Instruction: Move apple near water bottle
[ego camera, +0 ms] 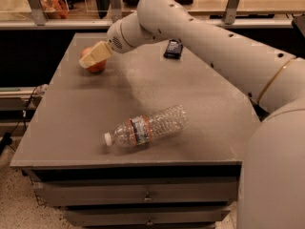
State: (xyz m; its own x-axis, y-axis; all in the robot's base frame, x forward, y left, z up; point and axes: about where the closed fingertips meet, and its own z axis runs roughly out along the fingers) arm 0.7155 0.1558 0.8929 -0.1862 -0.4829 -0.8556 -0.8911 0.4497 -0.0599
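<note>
Gripper (93, 56) pale cream-tan, at table's far left, overlapping apple (98, 67) in view. Apple red-orange, peeking out below and behind. Arm (214, 42) off-white, dotted with small dark holes, thin gold ring further back. Table (214, 128) matte grey-brown, faint pale scuffs. Water bottle (147, 126) clear, ribbed pattern, white cap, label blue-and-white with orange edges. Small packet (173, 48) black. Drawers (143, 192) grey. Floor (19, 209) speckled beige.

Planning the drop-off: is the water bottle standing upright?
No, the water bottle lies on its side, while the claw is against the apple at the far left.
</note>
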